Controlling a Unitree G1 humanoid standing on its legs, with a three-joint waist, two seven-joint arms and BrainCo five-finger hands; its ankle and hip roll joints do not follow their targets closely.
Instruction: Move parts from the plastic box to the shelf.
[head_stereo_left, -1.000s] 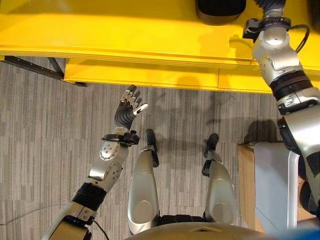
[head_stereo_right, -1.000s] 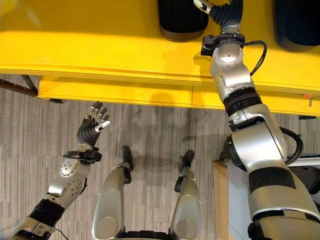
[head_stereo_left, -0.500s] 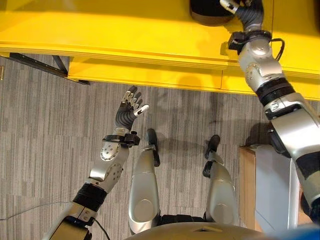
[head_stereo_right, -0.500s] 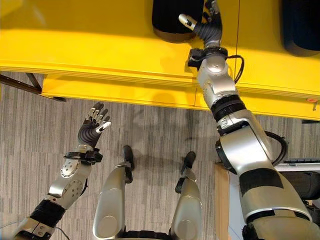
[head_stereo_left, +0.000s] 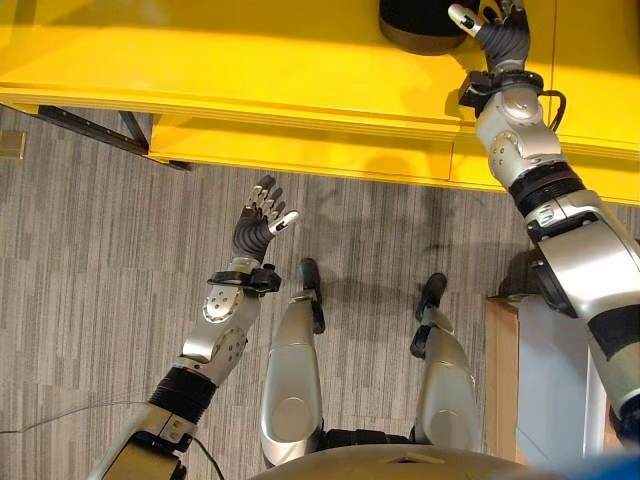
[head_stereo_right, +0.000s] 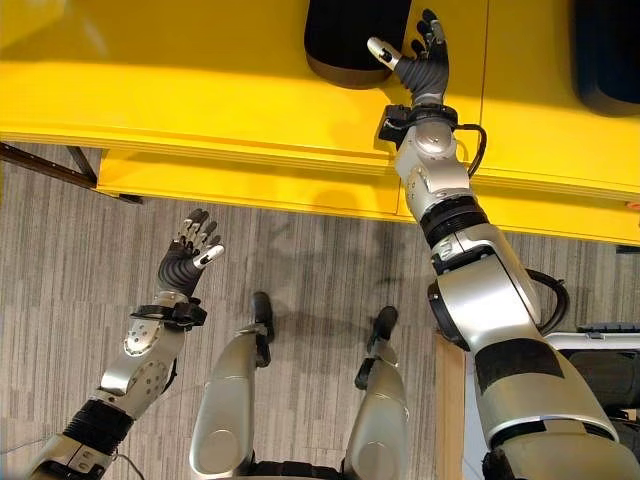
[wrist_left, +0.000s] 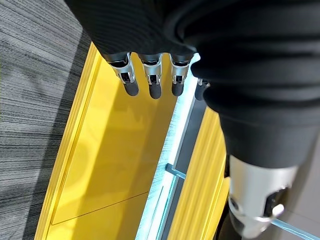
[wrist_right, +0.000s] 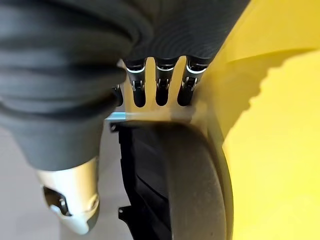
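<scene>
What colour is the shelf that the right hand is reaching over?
Bright yellow. The shelf shows best in the right eye view, with the right hand above it.

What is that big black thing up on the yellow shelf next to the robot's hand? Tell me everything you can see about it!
The black part is dark and rounded, with a brownish rim along its near edge. It sits on the yellow shelf, cut off by the picture's top edge. Up close it looks smooth on its curved side, with ribbed edges further back. The right hand is right beside it, fingers straight and spread; whether they touch it is unclear.
</scene>
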